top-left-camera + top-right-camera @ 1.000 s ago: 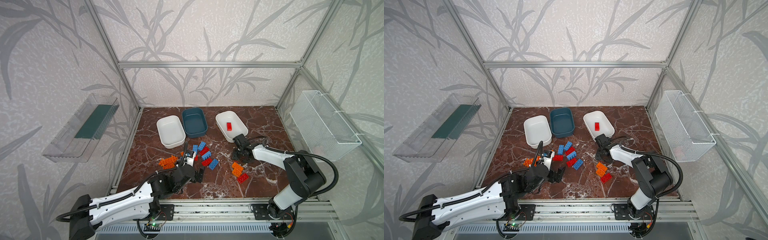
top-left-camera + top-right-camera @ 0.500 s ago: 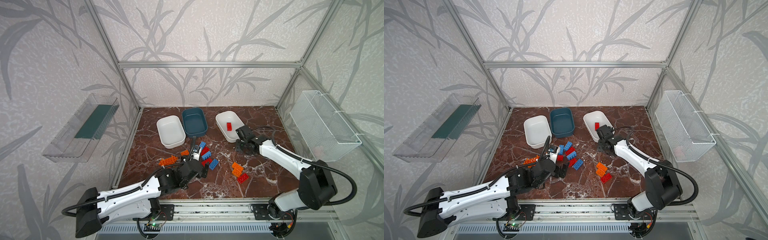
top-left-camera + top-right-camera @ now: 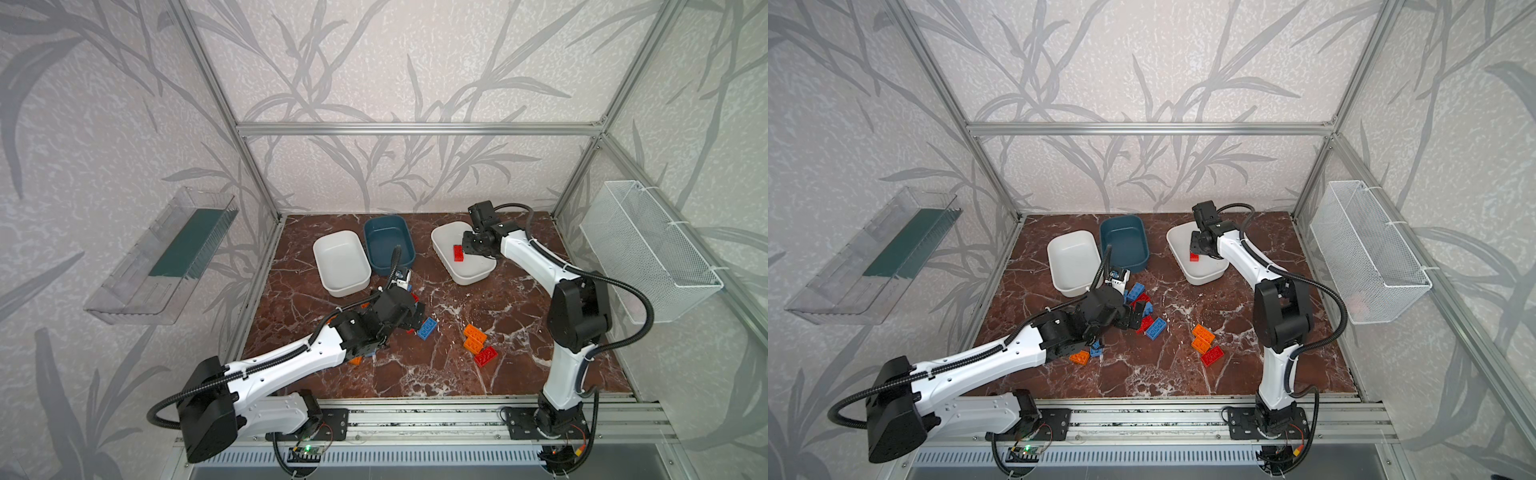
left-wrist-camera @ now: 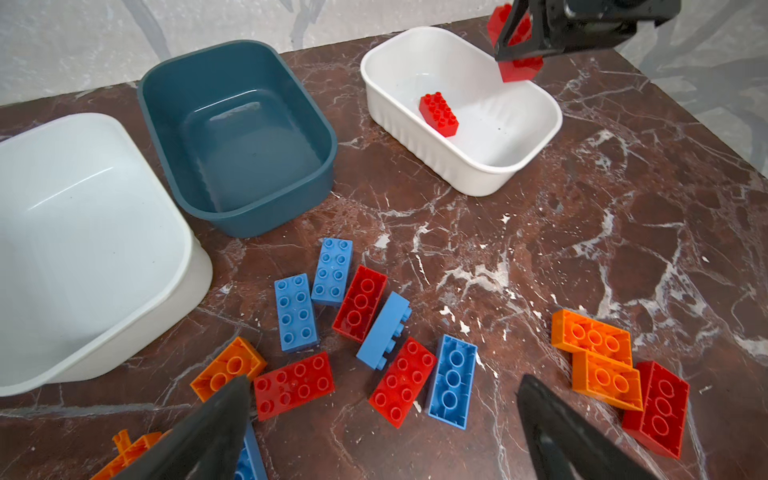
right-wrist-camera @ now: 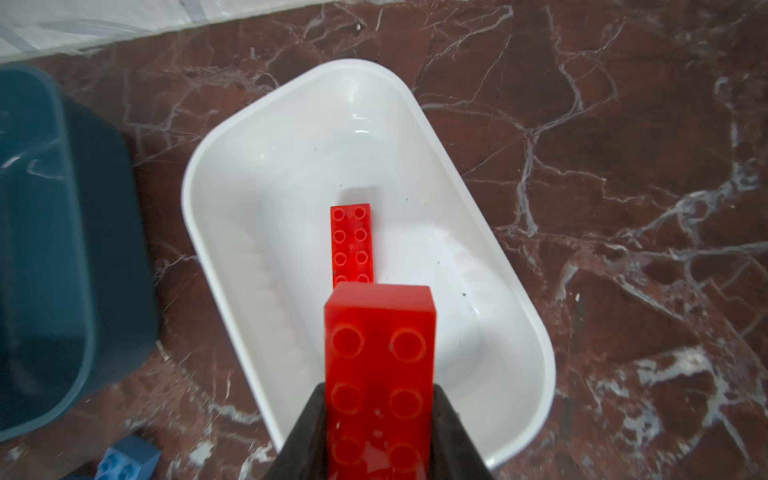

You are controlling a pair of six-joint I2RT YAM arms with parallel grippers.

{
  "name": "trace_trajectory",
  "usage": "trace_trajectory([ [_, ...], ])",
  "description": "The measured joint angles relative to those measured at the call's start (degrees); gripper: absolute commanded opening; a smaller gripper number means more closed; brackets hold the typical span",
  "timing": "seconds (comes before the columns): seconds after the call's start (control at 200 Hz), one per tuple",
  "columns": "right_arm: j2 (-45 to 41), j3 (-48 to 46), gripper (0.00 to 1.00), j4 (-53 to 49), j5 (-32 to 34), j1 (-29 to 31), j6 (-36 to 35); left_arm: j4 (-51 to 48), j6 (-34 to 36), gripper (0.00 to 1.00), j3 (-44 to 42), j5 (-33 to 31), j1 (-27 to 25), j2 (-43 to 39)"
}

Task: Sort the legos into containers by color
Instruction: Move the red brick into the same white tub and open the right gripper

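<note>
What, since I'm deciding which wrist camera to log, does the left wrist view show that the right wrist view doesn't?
Only left wrist: most loose legos, including the orange legos, the empty white tub, and the open left gripper. Only right wrist: a close look at the right gripper pinching the held red lego by its long sides. Both: the other white tub, the red lego lying in it, the teal tub, and the held lego.

Brick (image 3: 458,252), seemingly flat, in rightmost tub (image 3: 471,277).

Mixed-colour legos (image 4: 295,311) scattered, red brick (image 4: 439,113) in white tub (image 4: 478,183), second brick (image 5: 380,374) seemingly tilted above
</note>
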Motion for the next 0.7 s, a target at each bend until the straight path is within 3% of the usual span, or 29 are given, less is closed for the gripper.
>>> trace_trajectory([
  [0.2,11.6,8.3,0.32,-2.7,-3.8,-3.0,-1.5,-0.5,0.0,0.99,0.3,0.3,2.2,0.2],
  [0.345,15.5,11.7,0.55,-4.3,-4.7,-3.6,-2.3,-0.9,0.0,0.99,1.0,0.4,2.6,0.7],
  [0.4,15.6,12.1,0.61,-4.9,-5.1,-3.6,-2.5,-1.0,0.0,0.99,1.0,0.4,2.6,0.7],
  [0.555,14.4,12.4,0.62,-5.8,-5.9,-3.3,-2.6,-1.8,0.0,0.99,1.0,0.6,2.6,0.0],
  [0.7,6.6,6.3,0.63,-6.2,-5.8,-2.4,-2.6,-3.1,-0.6,0.99,1.0,2.1,2.6,-2.6],
])
